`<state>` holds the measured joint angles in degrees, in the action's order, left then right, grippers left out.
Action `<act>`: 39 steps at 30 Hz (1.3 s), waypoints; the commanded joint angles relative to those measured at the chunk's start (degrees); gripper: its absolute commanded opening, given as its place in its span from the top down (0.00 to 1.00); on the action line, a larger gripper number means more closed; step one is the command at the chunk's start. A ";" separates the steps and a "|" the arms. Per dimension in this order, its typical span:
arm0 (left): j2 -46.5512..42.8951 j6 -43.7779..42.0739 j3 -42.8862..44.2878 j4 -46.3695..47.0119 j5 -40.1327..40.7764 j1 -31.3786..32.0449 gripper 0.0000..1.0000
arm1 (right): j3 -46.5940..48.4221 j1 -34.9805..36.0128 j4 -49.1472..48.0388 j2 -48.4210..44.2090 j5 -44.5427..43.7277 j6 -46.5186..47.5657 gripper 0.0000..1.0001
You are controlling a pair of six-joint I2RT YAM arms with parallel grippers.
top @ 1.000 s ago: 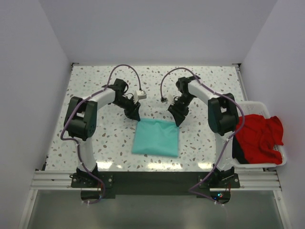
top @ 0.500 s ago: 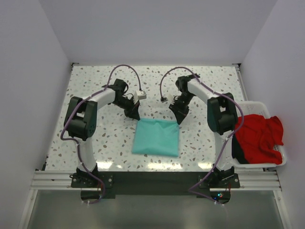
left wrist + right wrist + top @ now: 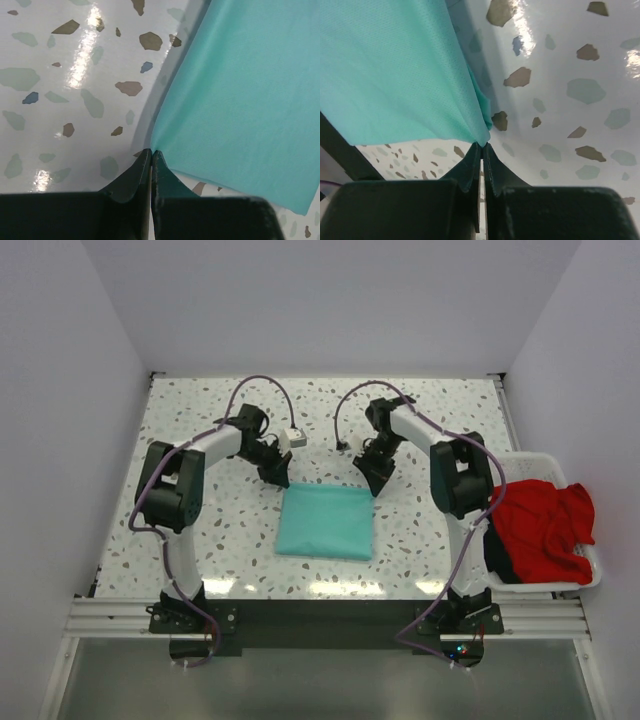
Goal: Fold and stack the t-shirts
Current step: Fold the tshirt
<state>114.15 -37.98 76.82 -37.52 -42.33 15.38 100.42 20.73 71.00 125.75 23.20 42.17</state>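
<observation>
**Teal t-shirt (image 3: 324, 522) pinched at both far corners**

It lies mid-table, a smooth near-square pad. Left gripper (image 3: 280, 478) nips its 11 o'clock corner, right gripper (image 3: 376, 483) the 1 o'clock corner, both pressed tight on cloth. I judge the paired hold keeps that edge level for the next fold. Red t-shirt (image 3: 540, 530) sits crumpled in basket (image 3: 560, 587), 3 o'clock.

teal t-shirt (image 3: 240, 90): cropped top, right | dark item (image 3: 497, 562) under red t-shirt (image 3: 540, 525): unclear
</observation>
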 commanded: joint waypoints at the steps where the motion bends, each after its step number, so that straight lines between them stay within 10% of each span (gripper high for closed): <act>1: 0.90 2.03 0.44 4.29 3.92 -1.31 1.00 | 2.06 0.01 -3.67 0.55 -2.98 -3.85 1.00; 8: -0.15 5.44 0.79 7.19 6.20 -1.93 0.94 | 3.20 -0.08 -7.72 -1.65 -5.01 -8.85 0.98; 12: -5.40 11.15 2.11 9.47 4.11 -5.17 0.56 | 6.27 -0.78 -7.02 -5.42 -2.99 -12.11 0.42; 18: -21.12 21.08 -6.12 12.55 -4.24 -5.80 0.01 | 2.95 -1.66 -8.86 -18.16 5.87 -21.41 0.14; 28: -32.85 51.05 -29.52 27.13 -19.28 4.56 0.00 | -34.30 7.28 -38.64 -32.94 31.37 -60.33 0.01; 32: -31.98 64.56 -38.64 41.86 -21.92 6.86 0.00 | -38.97 12.22 -46.45 -32.33 34.71 -65.98 0.01; 39: -21.70 63.47 -39.11 39.19 -23.86 7.04 0.00 | -42.51 12.76 -48.51 -21.35 40.43 -63.72 0.01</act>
<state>89.25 23.05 37.67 -1.65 -63.40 22.52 57.82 34.00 25.36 100.95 59.24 -20.99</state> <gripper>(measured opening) 0.997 0.986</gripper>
